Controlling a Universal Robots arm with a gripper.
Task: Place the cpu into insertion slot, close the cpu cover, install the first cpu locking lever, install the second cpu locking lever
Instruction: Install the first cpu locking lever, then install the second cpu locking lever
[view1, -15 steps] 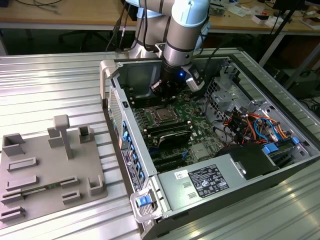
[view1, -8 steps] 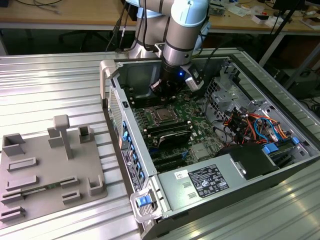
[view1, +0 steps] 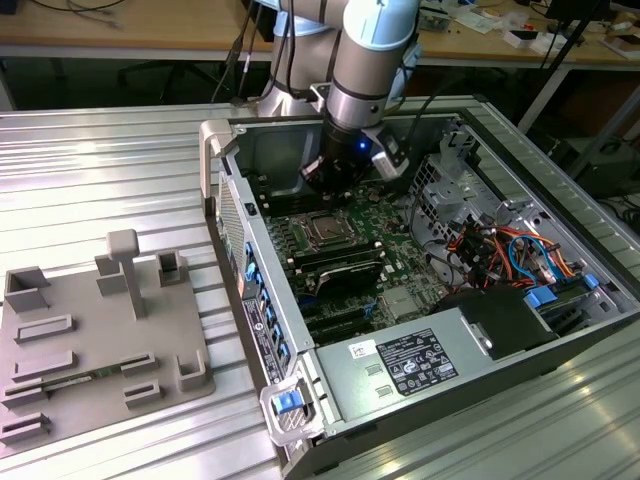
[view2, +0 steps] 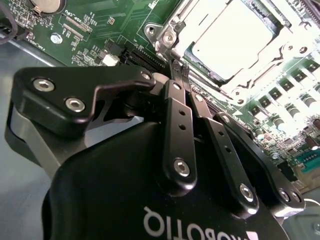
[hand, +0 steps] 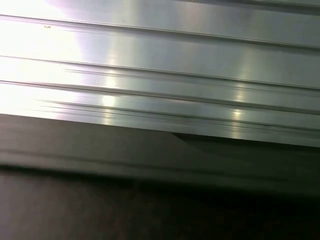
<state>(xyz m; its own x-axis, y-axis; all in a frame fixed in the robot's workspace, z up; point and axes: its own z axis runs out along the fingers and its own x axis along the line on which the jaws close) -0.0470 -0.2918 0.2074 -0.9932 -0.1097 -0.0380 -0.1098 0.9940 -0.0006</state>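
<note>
The arm is reaching down into the open computer case (view1: 420, 330), which is lying on a ribbed metal table (view1: 90, 170), and the gripper (view2: 179, 67) is hanging just above the green board (view1: 390, 225), beside the slot (view1: 328, 231). In the second wrist view the two black fingers (view2: 176, 95) are pressing tip against tip, so the claw is closed, and nothing is showing between them; the tips are sitting right at the edge of the silver frame, but whether they are touching it I cannot tell. The cpu (view2: 232, 37) is already lying flat in the slot (view2: 200, 75), its pale metal top facing up. The cover (view2: 250, 82) is lying down around the cpu, with the chip showing through its cut-out centre. In the exterior view the slot is sitting near the middle of the board, with long black memory slots (view1: 340, 268) just beside it on the side nearer to the camera, and a grey power supply (view1: 400, 365) is filling the near end of the case. On the exterior view's left, a grey fixture plate (view1: 95, 335) with small blocks is resting on the table, well apart from the case. In the first wrist view, ribbed metal (hand: 160, 65) is shining above a dark band.
</note>
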